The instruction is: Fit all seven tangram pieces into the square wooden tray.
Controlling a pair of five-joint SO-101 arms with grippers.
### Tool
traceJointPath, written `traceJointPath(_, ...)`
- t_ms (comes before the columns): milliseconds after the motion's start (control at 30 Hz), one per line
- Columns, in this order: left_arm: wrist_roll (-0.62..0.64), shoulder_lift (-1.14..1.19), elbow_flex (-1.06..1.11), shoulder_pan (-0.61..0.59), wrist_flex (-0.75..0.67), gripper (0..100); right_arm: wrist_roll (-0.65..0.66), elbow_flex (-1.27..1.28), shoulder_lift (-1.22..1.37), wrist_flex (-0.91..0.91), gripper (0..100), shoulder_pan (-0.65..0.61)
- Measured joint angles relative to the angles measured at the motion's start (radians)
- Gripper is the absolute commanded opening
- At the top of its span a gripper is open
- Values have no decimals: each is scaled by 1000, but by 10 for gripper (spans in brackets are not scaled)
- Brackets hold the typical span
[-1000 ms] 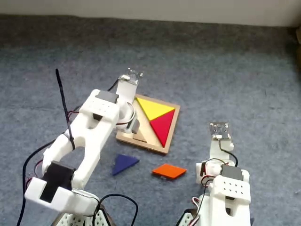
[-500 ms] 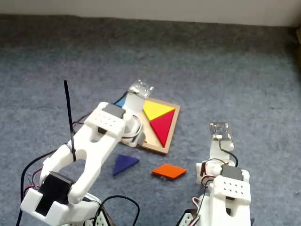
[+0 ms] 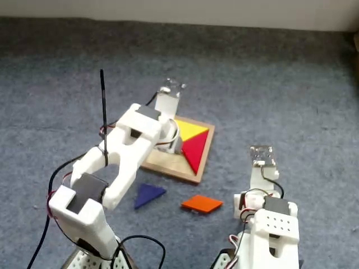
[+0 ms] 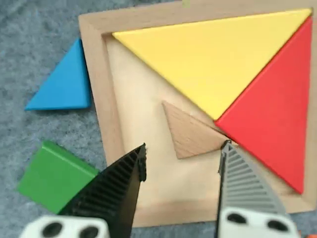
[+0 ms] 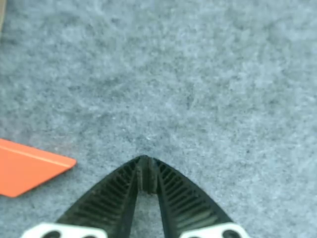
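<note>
Left end effector (image 4: 184, 145) is held spread over the tray (image 4: 148, 19), the wooden triangle (image 4: 190, 133) in it bracketed between its tips, long edge askew and short of the yellow triangle (image 4: 213, 54); right arm (image 3: 272, 221) is parked farther off.

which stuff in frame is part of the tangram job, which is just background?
Job: wooden tray, yellow triangle, red triangle, wooden triangle, light blue triangle, green square, dark blue triangle, orange parallelogram.
Background: grey carpet, wall, black wire.
</note>
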Motion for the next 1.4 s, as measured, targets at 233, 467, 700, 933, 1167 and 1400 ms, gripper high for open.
traceJointPath(233, 69, 48, -86, -23, 6, 241, 0, 0, 0, 0, 5, 0)
traceJointPath(467, 38, 51, -107, -35, 38, 241, 0, 0, 0, 0, 5, 0)
traceJointPath(700, 25, 52, -176, -55, 74, 241, 0, 0, 0, 0, 5, 5)
traceJointPath(933, 5, 80, -195, -48, 74, 242, 0, 0, 0, 0, 5, 5)
traceJointPath(1167, -121, 130, -196, -83, 117, 242, 0, 0, 0, 0, 5, 5)
traceJointPath(1400, -384, 152, -207, -101, 241, 241, 0, 0, 0, 0, 5, 5)
